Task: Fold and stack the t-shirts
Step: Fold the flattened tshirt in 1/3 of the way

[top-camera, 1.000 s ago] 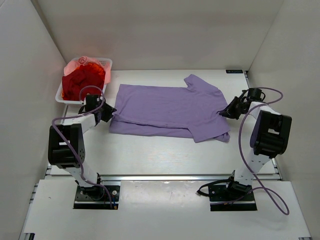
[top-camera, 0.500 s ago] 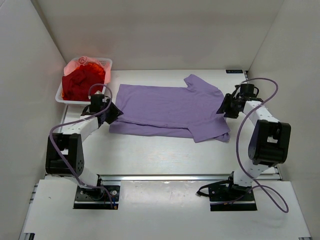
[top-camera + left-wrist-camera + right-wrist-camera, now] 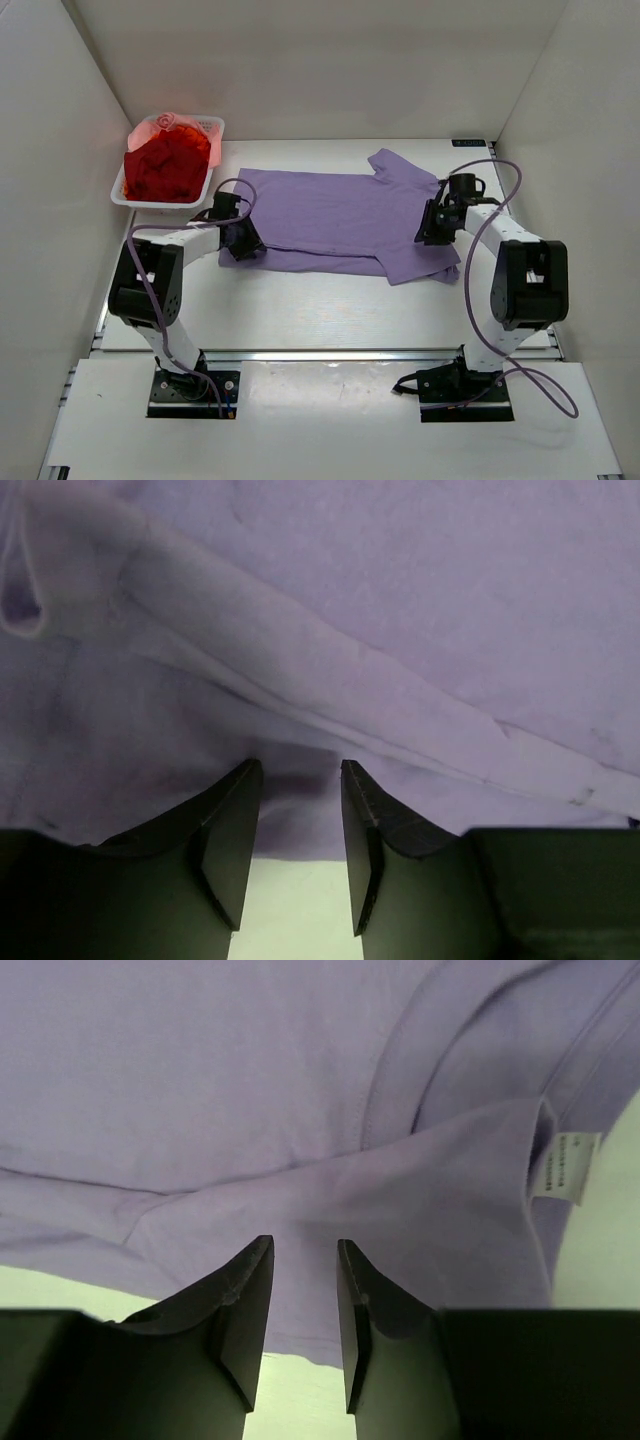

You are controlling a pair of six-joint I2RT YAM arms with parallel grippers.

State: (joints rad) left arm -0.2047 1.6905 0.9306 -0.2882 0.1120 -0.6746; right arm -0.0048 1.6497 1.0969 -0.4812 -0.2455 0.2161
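A purple t-shirt (image 3: 340, 215) lies spread on the table, its near long edge folded over. My left gripper (image 3: 246, 246) is open at the shirt's left near corner. In the left wrist view the fingertips (image 3: 298, 770) straddle the hem of the purple cloth (image 3: 400, 630), with bare table showing between the fingers. My right gripper (image 3: 428, 230) is open over the shirt's right side by the collar. In the right wrist view its tips (image 3: 304, 1245) rest over the cloth (image 3: 250, 1080) near its edge, and a white label (image 3: 563, 1165) shows at the right.
A white basket (image 3: 213, 128) holding crumpled red t-shirts (image 3: 165, 165) stands at the back left. White walls enclose the table on three sides. Purple cables loop from both arms.
Both grippers have moved inward from beside the shirt onto its left and right edges. The shirt itself has hardly shifted.
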